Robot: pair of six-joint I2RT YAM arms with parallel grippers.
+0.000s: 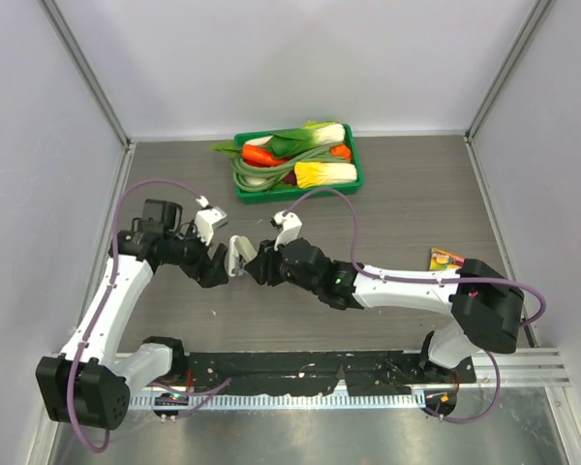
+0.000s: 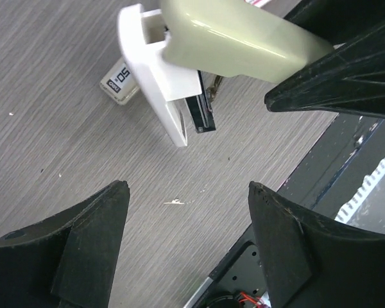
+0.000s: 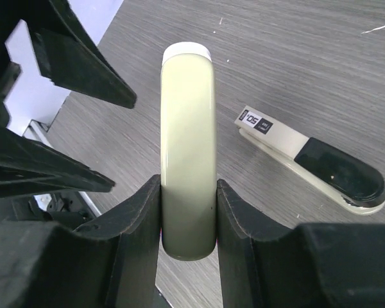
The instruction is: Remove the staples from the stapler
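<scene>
The stapler (image 3: 187, 128) is a pale cream-grey arm with a whitish end, held above the table with my right gripper (image 3: 188, 192) shut on its sides. In the left wrist view the stapler (image 2: 237, 38) is hinged open, with a white lower part (image 2: 154, 77) and a black channel (image 2: 204, 110) showing under it. My left gripper (image 2: 187, 192) stands open just below it with only table between its fingers. In the top view both grippers meet at the stapler (image 1: 238, 254). I see no staples for sure; a tiny pale fleck (image 2: 174, 203) lies on the table.
A whitish piece with a black end and a "50" label (image 3: 308, 163) lies on the table under the stapler. A green tray (image 1: 356, 174) of vegetables stands at the back. A small red-and-yellow box (image 1: 445, 259) lies at the right. The black base rail (image 1: 300, 373) runs along the near edge.
</scene>
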